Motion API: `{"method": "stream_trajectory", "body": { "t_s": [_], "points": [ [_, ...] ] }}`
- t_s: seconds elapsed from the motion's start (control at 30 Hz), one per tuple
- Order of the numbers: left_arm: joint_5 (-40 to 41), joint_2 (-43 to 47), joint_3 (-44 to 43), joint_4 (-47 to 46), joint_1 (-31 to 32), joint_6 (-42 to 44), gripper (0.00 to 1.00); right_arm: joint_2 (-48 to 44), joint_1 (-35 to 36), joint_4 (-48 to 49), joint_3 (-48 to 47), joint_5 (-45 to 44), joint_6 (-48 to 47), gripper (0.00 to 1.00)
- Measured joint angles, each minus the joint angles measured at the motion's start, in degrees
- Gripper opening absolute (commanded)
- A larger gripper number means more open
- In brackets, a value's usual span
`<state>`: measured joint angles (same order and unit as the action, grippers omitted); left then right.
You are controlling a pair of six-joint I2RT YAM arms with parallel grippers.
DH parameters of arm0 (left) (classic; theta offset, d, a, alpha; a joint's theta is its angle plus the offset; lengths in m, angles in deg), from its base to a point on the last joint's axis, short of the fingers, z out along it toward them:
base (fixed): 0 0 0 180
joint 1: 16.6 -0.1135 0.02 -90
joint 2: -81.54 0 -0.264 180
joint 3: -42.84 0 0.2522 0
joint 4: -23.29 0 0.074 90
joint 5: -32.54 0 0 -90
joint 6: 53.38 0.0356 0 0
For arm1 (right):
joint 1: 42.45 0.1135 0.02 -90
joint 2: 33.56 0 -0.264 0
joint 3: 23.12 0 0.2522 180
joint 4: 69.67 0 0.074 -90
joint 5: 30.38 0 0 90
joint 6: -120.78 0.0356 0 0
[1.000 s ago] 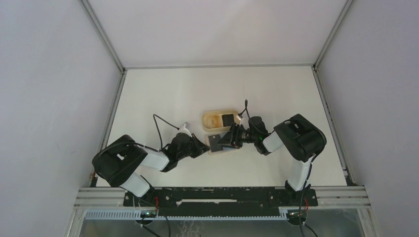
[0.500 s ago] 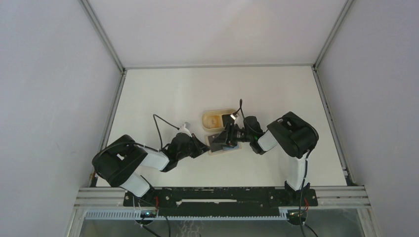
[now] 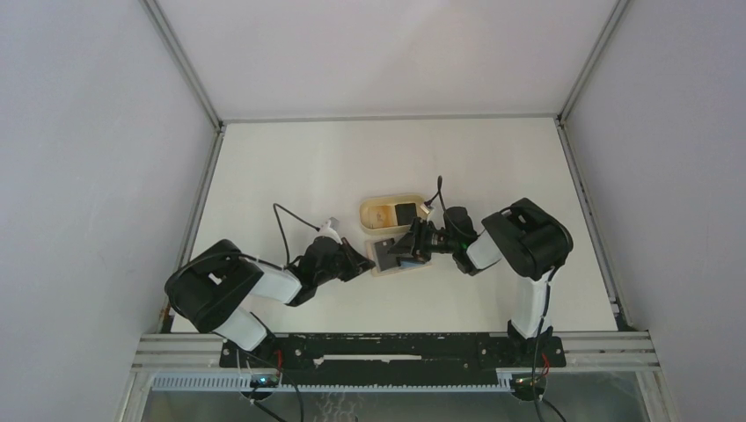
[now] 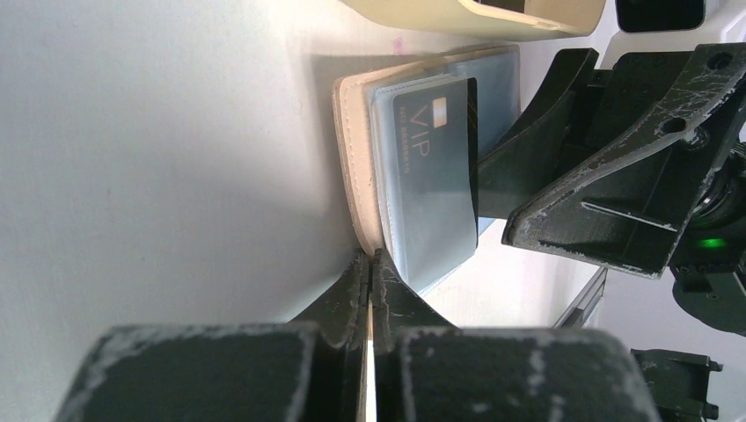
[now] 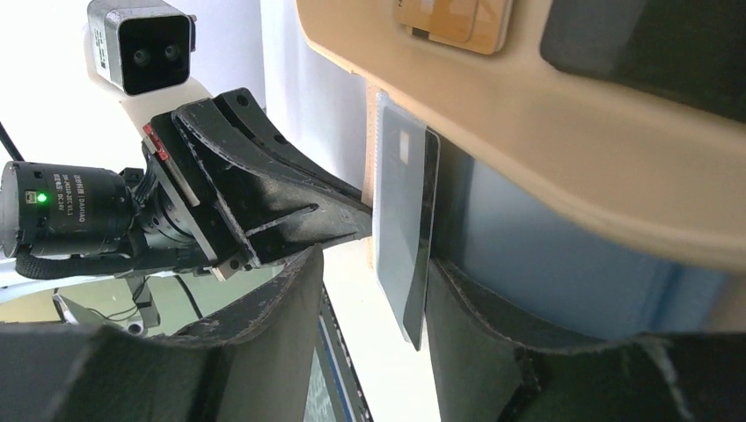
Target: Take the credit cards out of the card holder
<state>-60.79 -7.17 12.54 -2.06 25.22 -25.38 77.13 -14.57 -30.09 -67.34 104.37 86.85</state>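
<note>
Status: L gripper (image 4: 369,264) is shut, tips nipped on the edge of the card holder (image 4: 350,149), pinning it to the table (image 4: 132,132). R gripper (image 5: 378,264) is part-open, one finger each side of the black card (image 4: 435,158), not yet clamped; a gap shows on one side. The holder lies open at table centre in the top view, w/ L gripper at its 9 o'clock and R gripper at its 3. The card looks partly lifted out of the clear sleeve.

Risks:
1. If R closes off-centre, the thin card may skew or flick out.
2. If the sleeve grips the card, the pull drags the whole holder. L's nip is only on the edge and may slip.
3. R's fingers may catch the sleeve along w/ the card.

Surroundings: the tray (image 5: 545,149) sits just beside the holder at its 12 o'clock. It holds a tan card (image 5: 453,22) and a dark flat item (image 3: 405,212), ID not possible. The tray wall crowds R's far finger, so there is little room that side. L's fingers block any exit toward 9.
</note>
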Motion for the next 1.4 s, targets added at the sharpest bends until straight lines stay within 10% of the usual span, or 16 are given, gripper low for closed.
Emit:
{"method": "stream_trajectory", "body": {
  "t_s": [0.43, 1.4],
  "points": [
    [-0.1, -0.2, -0.1, -0.2, 0.0, 0.0, 0.00, -0.3, -2.5, 1.2, 1.7, 1.9, 0.3, 0.26],
    [-0.1, -0.2, -0.1, -0.2, 0.0, 0.0, 0.00, -0.3, -4.6, 2.3, 3.0, 3.6, 1.3, 0.15]
  ]
}}
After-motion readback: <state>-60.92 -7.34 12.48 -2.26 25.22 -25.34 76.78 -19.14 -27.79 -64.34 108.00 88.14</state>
